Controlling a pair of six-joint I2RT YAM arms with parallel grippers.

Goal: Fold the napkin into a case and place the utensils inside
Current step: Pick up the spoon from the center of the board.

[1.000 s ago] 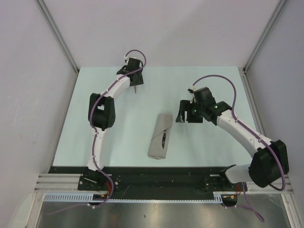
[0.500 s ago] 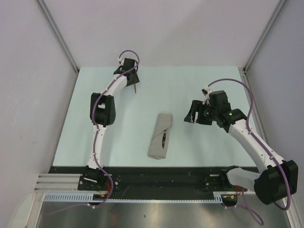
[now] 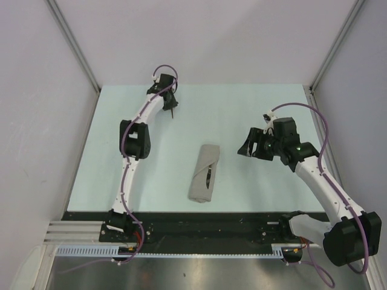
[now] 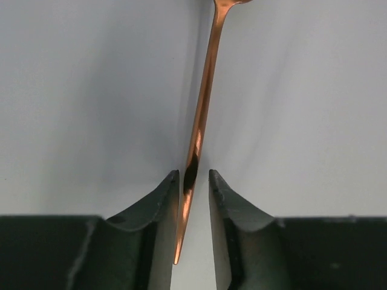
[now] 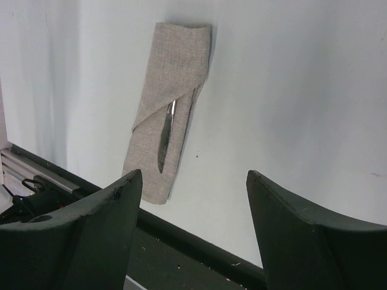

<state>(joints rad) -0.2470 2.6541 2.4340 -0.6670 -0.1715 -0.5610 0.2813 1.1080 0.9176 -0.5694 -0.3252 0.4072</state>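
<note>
The napkin [image 3: 204,173] lies folded into a narrow case at the middle of the table, with the silver-grey knife [image 5: 165,136] tucked in its diagonal pocket. The copper spoon [image 4: 205,90] lies toward the back of the table, left of the middle; its bowl runs out of the top of the left wrist view. My left gripper [image 4: 193,173] straddles the end of the spoon's handle. The handle rests against the left finger, and a thin gap shows at the right finger. In the top view that gripper [image 3: 173,107] points down at the table. My right gripper [image 3: 247,148] hovers open and empty to the right of the napkin.
The pale table [image 3: 260,109] is walled by grey panels at the left, back and right. A black rail [image 3: 199,223] runs along the near edge, close to the napkin's [image 5: 172,90] lower end.
The left jaws have narrowed around the spoon's handle, and that arm has come down closer to the table. The right arm has swung to the right, away from the napkin.
</note>
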